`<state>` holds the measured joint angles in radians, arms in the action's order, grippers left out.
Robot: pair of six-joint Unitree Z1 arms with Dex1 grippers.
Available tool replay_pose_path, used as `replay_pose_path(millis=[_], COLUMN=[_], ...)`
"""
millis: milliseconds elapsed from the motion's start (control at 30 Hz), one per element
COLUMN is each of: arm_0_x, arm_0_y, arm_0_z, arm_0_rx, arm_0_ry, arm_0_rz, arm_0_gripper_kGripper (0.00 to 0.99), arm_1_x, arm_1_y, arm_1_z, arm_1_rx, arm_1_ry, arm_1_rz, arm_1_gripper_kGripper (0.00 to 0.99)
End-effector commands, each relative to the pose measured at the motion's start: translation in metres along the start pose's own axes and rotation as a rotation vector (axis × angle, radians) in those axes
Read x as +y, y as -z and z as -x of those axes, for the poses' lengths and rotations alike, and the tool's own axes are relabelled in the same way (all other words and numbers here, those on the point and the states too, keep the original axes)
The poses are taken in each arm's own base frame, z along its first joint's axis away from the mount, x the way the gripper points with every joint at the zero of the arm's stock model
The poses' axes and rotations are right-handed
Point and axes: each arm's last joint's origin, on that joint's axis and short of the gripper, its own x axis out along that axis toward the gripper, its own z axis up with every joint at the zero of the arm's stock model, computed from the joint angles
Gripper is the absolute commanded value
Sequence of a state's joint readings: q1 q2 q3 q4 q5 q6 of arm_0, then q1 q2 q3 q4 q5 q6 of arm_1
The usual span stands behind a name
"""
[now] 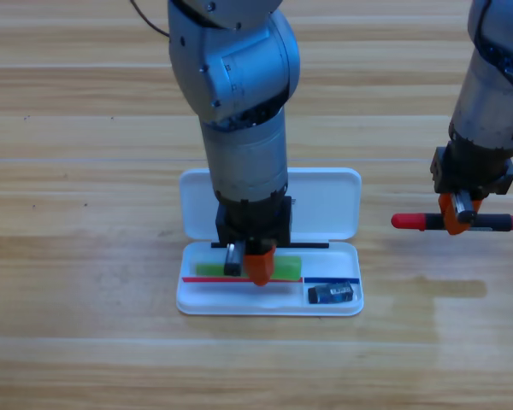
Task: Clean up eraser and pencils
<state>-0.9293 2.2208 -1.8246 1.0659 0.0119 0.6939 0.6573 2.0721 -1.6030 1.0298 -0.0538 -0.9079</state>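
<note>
white case (325, 201) holds green pencil (207, 268) under left tool (250, 266), plus eraser (333, 293).

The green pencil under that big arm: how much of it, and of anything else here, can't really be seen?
- Green pencil: its middle is hidden behind the left gripper in the white case; its ends are visible.
- Left gripper: pointing down, so whether it grips is hidden.
- Black pencil: the right gripper covers its middle.
- Eraser: label too small to read.
- Both arms: cut off by the top edge.
</note>
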Motion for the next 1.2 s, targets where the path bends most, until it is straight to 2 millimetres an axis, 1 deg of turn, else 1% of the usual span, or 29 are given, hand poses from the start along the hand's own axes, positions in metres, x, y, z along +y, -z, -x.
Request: replay_pose_path(millis=[33,600,1100,1133,1200], arm_0_x=[-0.005,-0.006,-0.005,-0.005,-0.005], arm_0_y=[-0.006,0.0,0.002,0.002,0.002], arm_0_z=[-0.033,-0.046,-0.043,-0.041,-0.04], arm_0_rx=[0.043,0.054,0.05,0.049,0.049], arm_0_ry=[0.048,0.057,0.05,0.049,0.049], arm_0_rz=[-0.005,0.004,0.023,0.024,0.024], arm_0_gripper_kGripper=[0.0,0.0,0.0,0.054,0.719], arm_1_x=[0.014,0.016,0.017,0.017,0.017], arm_1_y=[0.001,-0.003,-0.005,-0.005,-0.005], arm_1_z=[0.005,0.008,0.01,0.01,0.011], arm_1_rx=[0.021,0.017,0.015,0.014,0.013], arm_1_ry=[-0.019,-0.017,-0.013,-0.011,-0.01], arm_1_rz=[0.023,0.027,0.028,0.028,0.028], arm_1_gripper_kGripper=[0.0,0.0,0.0,0.0,0.0])
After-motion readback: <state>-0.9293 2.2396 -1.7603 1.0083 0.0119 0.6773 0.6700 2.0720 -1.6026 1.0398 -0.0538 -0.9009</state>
